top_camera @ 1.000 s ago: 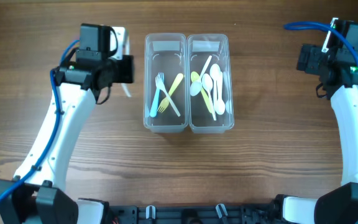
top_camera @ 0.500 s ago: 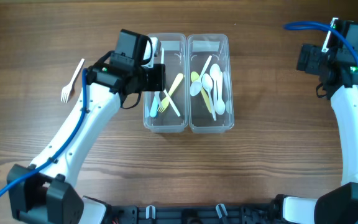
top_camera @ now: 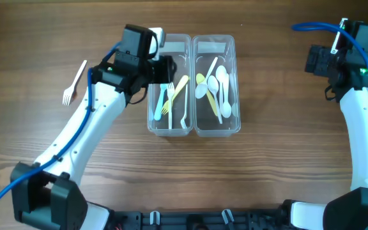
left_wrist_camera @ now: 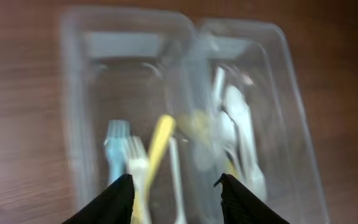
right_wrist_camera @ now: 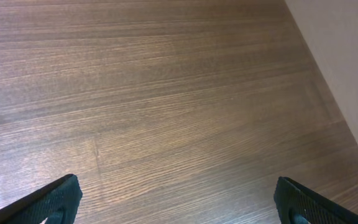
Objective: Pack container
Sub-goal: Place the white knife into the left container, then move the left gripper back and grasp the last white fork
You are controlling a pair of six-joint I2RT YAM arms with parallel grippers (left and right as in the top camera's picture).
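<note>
Inspection of the left side: the left pincer (left_wrist_camera: 176, 186) was spread open and empty, poised above the left bin (top_camera: 170, 45). Directly beneath it lay forks (top_camera: 166, 99), blue, white and yellow. The right bin (top_camera: 214, 43), touching the first on the pincer's inner side, held the spoons (top_camera: 217, 86). One loose fork (top_camera: 74, 83) lay on the tabletop (top_camera: 286, 160), well apart on the pincer's outer side.

I judged packing nearly complete, with only that fork outstanding.

The right pincer (right_wrist_camera: 179, 202) stood wide open, empty, well clear of both bins.

The tabletop was dark wood grain. Of the room I saw only a pale strip (right_wrist_camera: 347, 68) past its edge.
</note>
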